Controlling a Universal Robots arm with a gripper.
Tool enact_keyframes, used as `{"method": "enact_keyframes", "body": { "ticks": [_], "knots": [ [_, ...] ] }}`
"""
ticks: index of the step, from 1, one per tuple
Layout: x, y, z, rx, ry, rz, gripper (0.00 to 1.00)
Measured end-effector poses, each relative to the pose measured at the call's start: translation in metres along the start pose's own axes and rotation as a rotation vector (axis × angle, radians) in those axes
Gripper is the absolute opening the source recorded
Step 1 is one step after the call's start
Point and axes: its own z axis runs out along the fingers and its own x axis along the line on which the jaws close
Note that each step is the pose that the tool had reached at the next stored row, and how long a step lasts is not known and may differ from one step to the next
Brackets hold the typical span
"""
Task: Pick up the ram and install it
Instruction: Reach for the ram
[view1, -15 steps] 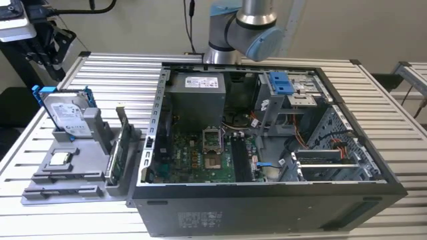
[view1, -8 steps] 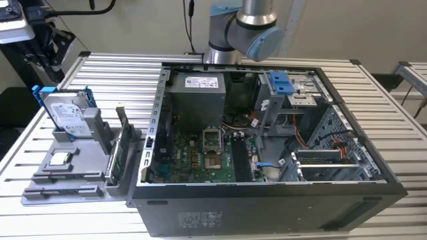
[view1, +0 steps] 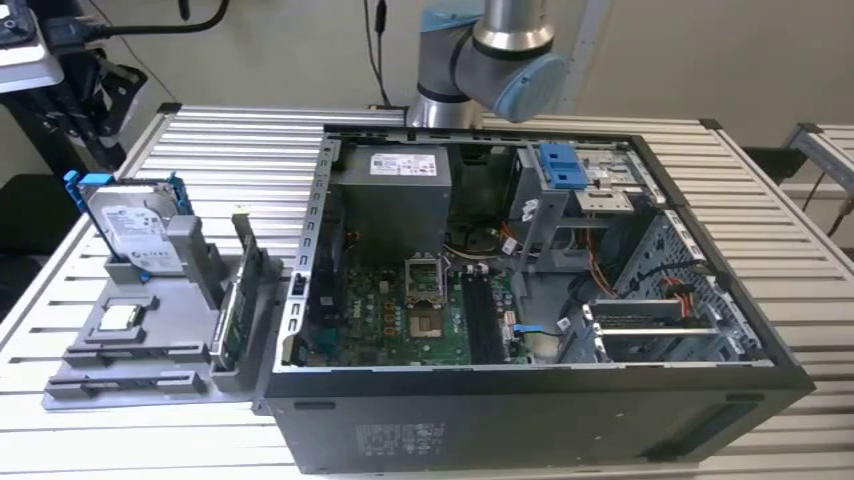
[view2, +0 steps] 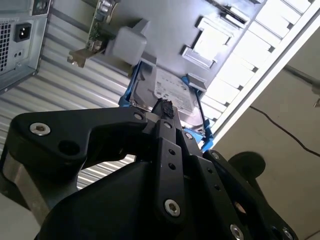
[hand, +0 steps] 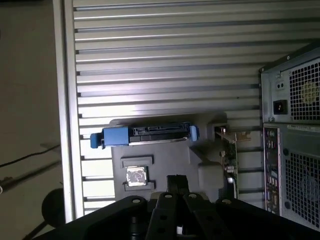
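Note:
The ram looks like a thin dark strip (view1: 123, 381) lying along the front slot of the grey parts holder (view1: 180, 330), at the exterior view's left; I cannot make out its labels. My gripper (hand: 176, 180) hangs high above this holder, its black fingers (view2: 165, 107) pressed together with nothing between them. The open computer case (view1: 534, 400) lies beside the holder. Its green motherboard (view1: 400, 325) faces up, and long black memory slots (view1: 478, 318) run next to the processor socket.
On the holder stand a silver hard drive in a blue frame (view1: 134, 230), an upright green card (view1: 230, 320) and a small square chip (view1: 120, 318). The arm's base (view1: 487, 70) rises behind the case. A slatted metal table (hand: 165, 55) carries everything.

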Motion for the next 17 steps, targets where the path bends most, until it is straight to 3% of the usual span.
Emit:
{"method": "enact_keyframes", "body": {
  "ticks": [17],
  "knots": [
    [-0.0012,-0.0180,-0.0009,0.0001,0.0000,0.000,0.11]
  ]
}}
